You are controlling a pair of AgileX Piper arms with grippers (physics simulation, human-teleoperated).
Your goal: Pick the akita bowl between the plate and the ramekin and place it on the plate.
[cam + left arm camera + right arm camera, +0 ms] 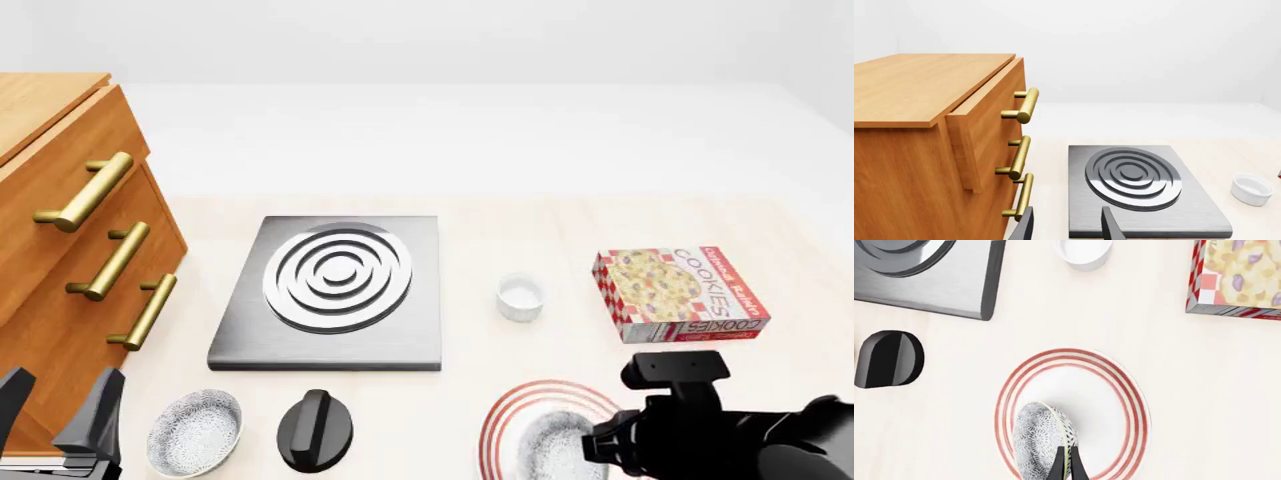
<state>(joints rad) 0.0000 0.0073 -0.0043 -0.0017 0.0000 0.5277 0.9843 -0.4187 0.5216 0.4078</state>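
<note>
The akita bowl point(1037, 437), grey-black speckled outside, hangs tilted on its side over the plate point(1124, 390), and my right gripper point(1068, 467) is shut on its rim. Whether the bowl touches the plate I cannot tell. From the front, the bowl point(550, 440) shows inside the red-ringed plate point(502, 418) at the near right, partly covered by my right gripper point(598, 447). The small white ramekin point(521, 297) stands farther back; it also appears as the ramekin point(1083, 250) and the ramekin point(1251, 188). My left gripper point(60, 415) is open and holds nothing at the near left.
A second speckled bowl point(194, 430) and a black knob point(318, 430) lie near the front edge. A grey stove plate point(334, 290) sits mid-table, a cookies box point(678, 295) at the right, and a wooden drawer cabinet point(67, 230) at the left.
</note>
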